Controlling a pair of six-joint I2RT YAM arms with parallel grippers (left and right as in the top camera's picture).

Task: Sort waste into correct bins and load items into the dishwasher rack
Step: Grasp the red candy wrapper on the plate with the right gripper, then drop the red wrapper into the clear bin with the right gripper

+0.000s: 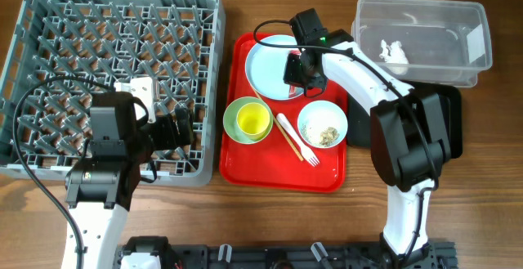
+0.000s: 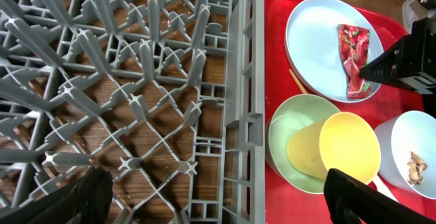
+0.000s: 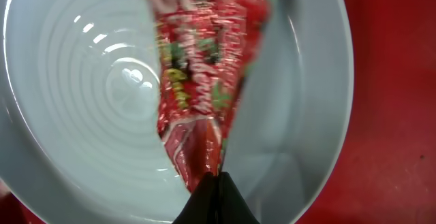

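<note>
My right gripper point(image 1: 299, 69) is over the pale blue plate point(image 1: 268, 66) on the red tray. In the right wrist view its fingers point(image 3: 218, 188) are shut on the end of the crumpled red wrapper point(image 3: 197, 74), which lies on the plate point(image 3: 75, 108). The wrapper point(image 2: 353, 59) also shows in the left wrist view. My left gripper point(image 2: 228, 203) is open and empty over the grey dishwasher rack's point(image 1: 73, 24) right front edge. The yellow-green bowl point(image 1: 248, 119), the pale blue bowl point(image 1: 322, 124) with beige scraps point(image 1: 328, 134), the white fork point(image 1: 298, 141) and the chopstick point(image 1: 274, 120) lie on the tray. The white tissue point(image 1: 395, 52) is in the clear tub point(image 1: 458, 15).
The red serving tray point(image 1: 270, 171) sits between the rack and the right arm. The black tray point(image 1: 453, 118) lies under the right arm's upper part, in front of the clear tub. A cable runs over the rack's left side point(image 1: 33, 105).
</note>
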